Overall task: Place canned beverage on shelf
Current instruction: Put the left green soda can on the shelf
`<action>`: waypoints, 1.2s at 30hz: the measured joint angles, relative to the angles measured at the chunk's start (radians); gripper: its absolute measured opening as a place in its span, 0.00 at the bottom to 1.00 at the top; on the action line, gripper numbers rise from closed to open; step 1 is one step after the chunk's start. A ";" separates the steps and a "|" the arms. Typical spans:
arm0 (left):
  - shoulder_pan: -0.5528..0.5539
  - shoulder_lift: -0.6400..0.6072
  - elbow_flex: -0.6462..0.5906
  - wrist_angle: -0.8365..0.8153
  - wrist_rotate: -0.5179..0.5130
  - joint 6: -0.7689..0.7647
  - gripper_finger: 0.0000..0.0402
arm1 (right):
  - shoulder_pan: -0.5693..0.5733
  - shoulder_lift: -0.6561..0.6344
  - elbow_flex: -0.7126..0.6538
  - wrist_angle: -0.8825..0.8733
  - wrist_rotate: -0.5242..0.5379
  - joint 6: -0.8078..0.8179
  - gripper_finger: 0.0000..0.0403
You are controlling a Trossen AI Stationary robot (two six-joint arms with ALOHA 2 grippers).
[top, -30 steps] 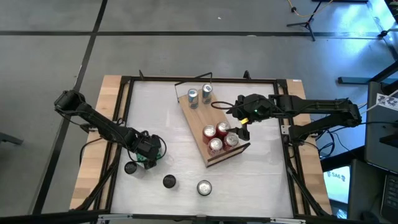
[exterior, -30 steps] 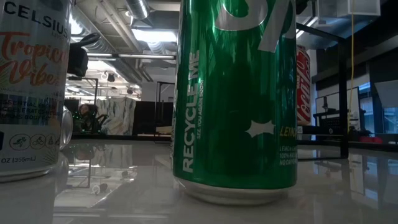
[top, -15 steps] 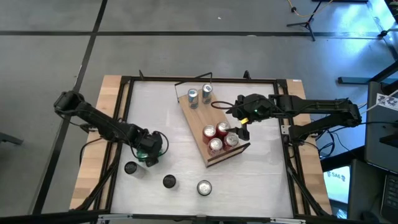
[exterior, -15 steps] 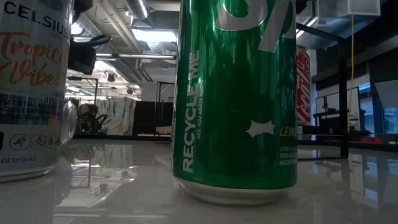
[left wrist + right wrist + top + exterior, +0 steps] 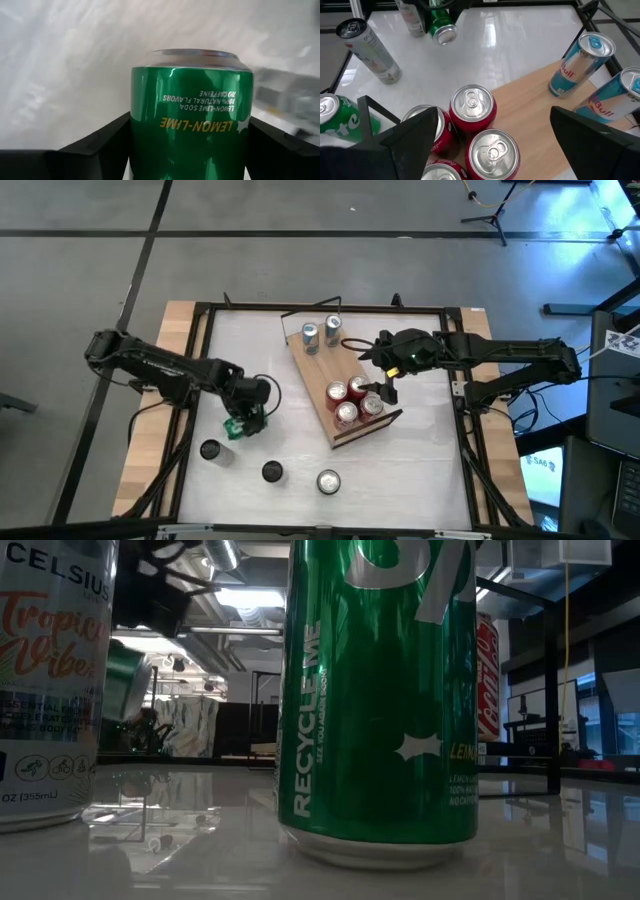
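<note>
A green lemon-lime can point(image 5: 190, 115) hangs tilted above the table's left half, with my left gripper point(image 5: 244, 418) shut on it. It also shows in the high view point(image 5: 234, 428), the low view point(image 5: 124, 680) and the right wrist view point(image 5: 442, 26). The shelf point(image 5: 318, 365), a light-wood board, lies slanted at the table's middle. It bears several red cans point(image 5: 355, 400) at its near end and two blue-and-silver cans point(image 5: 320, 332) at its far end. My right gripper point(image 5: 386, 387) hovers open above the red cans point(image 5: 472, 107). My left gripper pinches the green can by its side walls point(image 5: 142, 135) between the two fingers point(image 5: 105, 142), one on each side of the can's body. The fingers come slanting down from above. The can is lifted clear of the table and tilted, one end point(image 5: 190, 52) pointing away from the wrist.
Three more cans stand near the table's front edge: one point(image 5: 210, 450), a dark-topped one point(image 5: 272, 472) and a silver-topped one point(image 5: 328, 481). Close to the low camera stand a green can point(image 5: 380, 690) and a white Celsius can point(image 5: 50, 680). A black frame point(image 5: 200, 320) rims the table.
My left gripper has risen, turning as it went. The green can in its hold has come up off the table and now hangs tilted, clear of it. My right arm has kept still.
</note>
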 joint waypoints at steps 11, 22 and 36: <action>0.248 0.000 0.017 -0.220 0.382 -0.169 0.72 | 0.000 0.000 0.000 0.000 0.000 0.000 0.94; 0.419 0.003 0.017 -0.284 0.616 -0.408 0.72 | 0.000 0.000 0.000 0.000 0.000 0.000 0.94; 0.496 0.143 -0.108 -0.249 0.832 -0.436 0.72 | 0.000 0.000 0.000 -0.002 0.000 0.000 0.94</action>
